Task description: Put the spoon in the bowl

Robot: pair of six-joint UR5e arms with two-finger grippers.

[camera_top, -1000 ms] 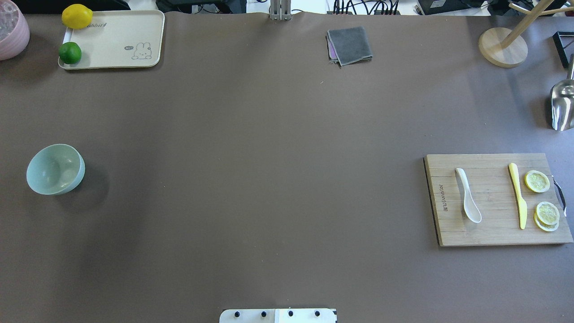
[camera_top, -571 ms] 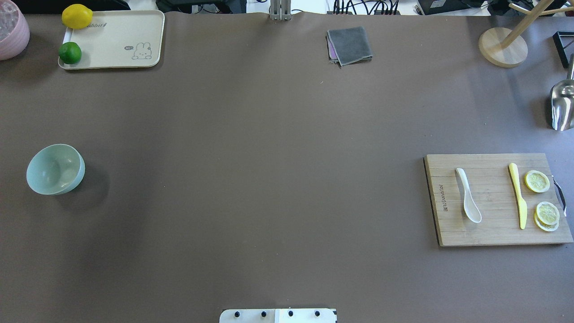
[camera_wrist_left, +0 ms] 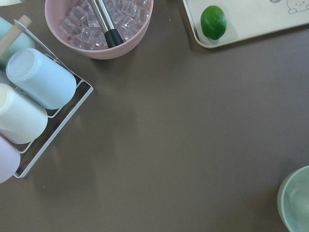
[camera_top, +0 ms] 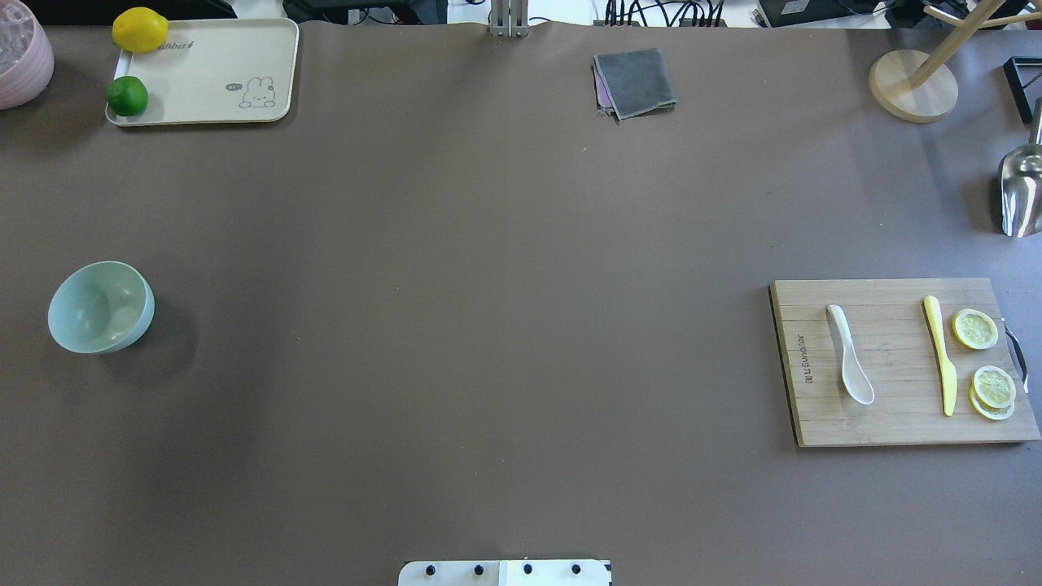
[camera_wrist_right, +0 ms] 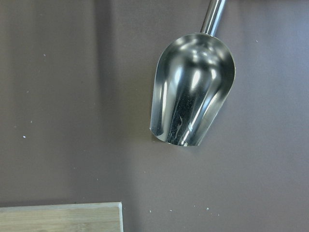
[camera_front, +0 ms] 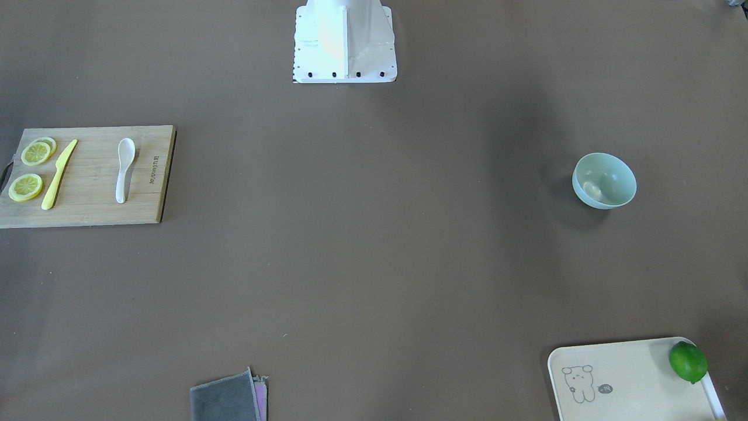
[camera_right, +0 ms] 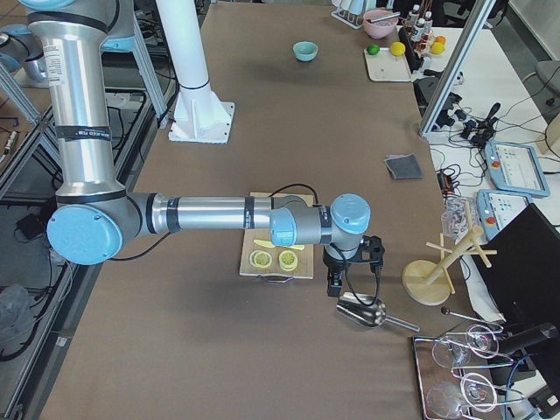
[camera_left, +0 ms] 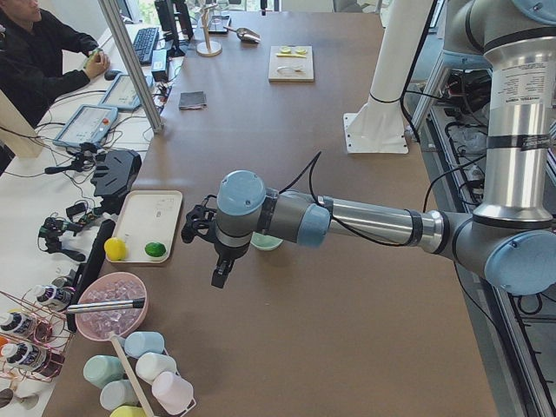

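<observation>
The white spoon [camera_top: 849, 364] lies on a wooden cutting board [camera_top: 895, 423] at the right of the table, scoop toward the robot; it also shows in the front-facing view [camera_front: 124, 168]. The mint-green bowl [camera_top: 101, 307] stands upright at the far left, also in the front-facing view [camera_front: 603, 180], and its rim shows in the left wrist view [camera_wrist_left: 295, 200]. My left gripper [camera_left: 217, 276] hangs above the table beside the bowl. My right gripper [camera_right: 333, 284] hangs just past the board's outer end. I cannot tell whether either is open or shut.
A yellow knife [camera_top: 940, 354] and lemon slices [camera_top: 975, 329] share the board. A metal scoop [camera_wrist_right: 193, 94] lies beyond the board. A tray [camera_top: 212, 73] with a lime and a lemon, a pink bowl of ice [camera_wrist_left: 99, 24] and a cup rack [camera_wrist_left: 34, 96] stand near the bowl's side.
</observation>
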